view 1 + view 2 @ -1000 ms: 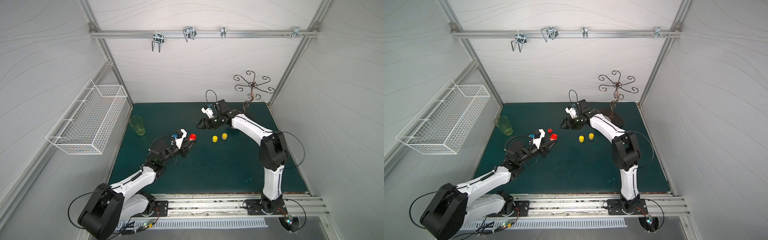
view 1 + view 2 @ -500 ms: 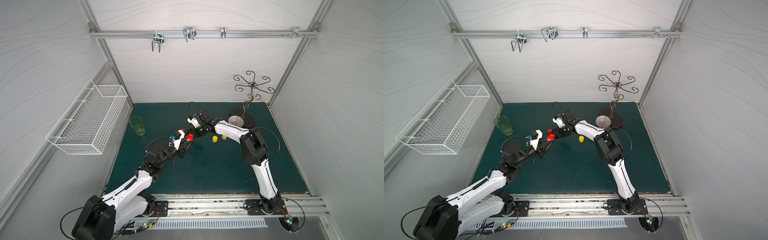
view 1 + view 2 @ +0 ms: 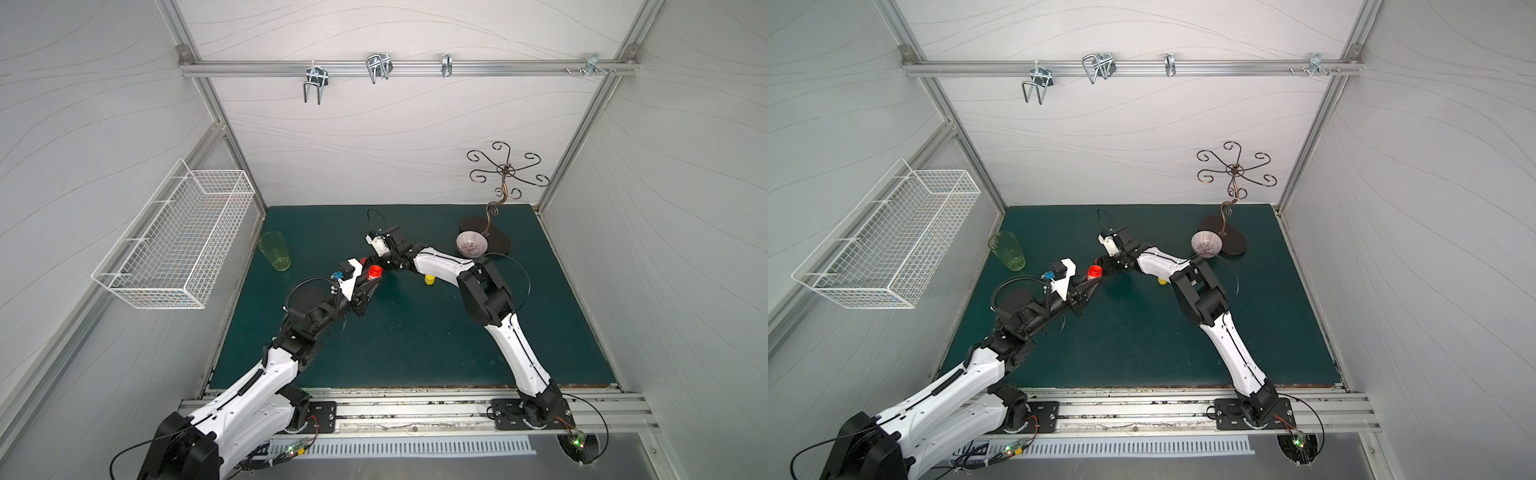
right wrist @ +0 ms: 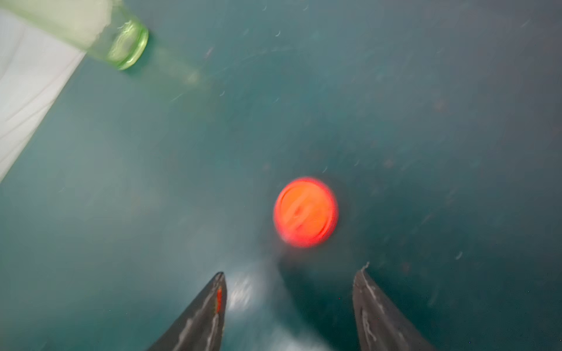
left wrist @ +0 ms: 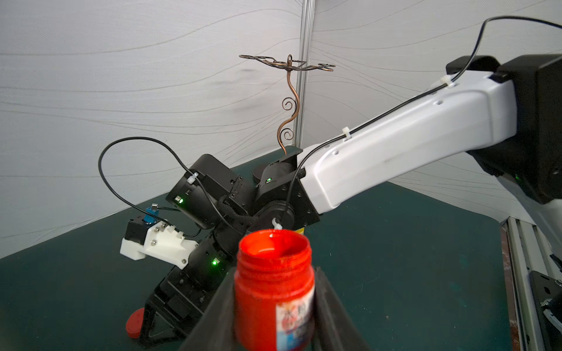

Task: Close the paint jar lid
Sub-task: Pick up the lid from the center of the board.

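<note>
Red lid (image 4: 305,211) lies on bare mat (image 4: 425,121) just beyond parted right fingers (image 4: 209,307).

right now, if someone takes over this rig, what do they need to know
Left gripper: shut on the red paint jar, upright, mouth uncovered.
Right gripper: open, empty, pointed at the red lid, which lies flat on the green mat.
Done: jar secured.
Left: grasp the lid, bring it to the jar, set it on and twist it shut.
</note>
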You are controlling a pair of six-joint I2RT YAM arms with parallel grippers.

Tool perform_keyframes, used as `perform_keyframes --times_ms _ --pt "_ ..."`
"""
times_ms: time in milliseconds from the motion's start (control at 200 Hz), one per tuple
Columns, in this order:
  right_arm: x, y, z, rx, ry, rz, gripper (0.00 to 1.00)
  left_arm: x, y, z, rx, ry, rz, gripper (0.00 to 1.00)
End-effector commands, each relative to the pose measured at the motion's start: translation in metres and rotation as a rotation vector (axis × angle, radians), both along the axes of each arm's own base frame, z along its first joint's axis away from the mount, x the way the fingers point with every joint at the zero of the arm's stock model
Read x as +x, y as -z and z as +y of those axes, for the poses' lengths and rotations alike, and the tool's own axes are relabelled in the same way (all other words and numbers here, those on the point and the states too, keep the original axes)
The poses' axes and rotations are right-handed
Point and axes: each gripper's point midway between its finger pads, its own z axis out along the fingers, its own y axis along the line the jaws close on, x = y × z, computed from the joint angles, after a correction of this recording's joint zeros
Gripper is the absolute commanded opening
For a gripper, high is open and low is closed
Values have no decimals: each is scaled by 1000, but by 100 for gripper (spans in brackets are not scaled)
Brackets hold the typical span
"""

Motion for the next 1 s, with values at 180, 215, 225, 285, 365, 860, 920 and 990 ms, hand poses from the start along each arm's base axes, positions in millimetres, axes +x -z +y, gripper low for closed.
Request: perform_keyframes --times_ms 180,215,225,285,365,860,920,990 --pt "-7 31 -2 -200 95 -26 69 -5 -39 0 -49 -13 -84 0" --pt "-7 32 -1 -196 98 -24 69 -5 -39 1 -48 -19 -85 0" --pt "-7 32 -1 -195 99 -25 70 -5 -39 2 -49 -20 -84 0" --pt "-5 31 0 -192 105 -22 70 -6 -41 2 -55 -22 -89 0" --pt "-4 31 2 -200 110 -24 70 -8 -44 2 -63 -21 -91 0" --pt "1 31 14 -292 164 -72 62 -13 -48 3 -124 -16 -47 0" --pt "1 32 15 -291 167 -73 61 -13 -47 4 -130 -17 -43 0" --pt "1 31 16 -287 166 -72 60 -13 -47 3 -130 -15 -38 0"
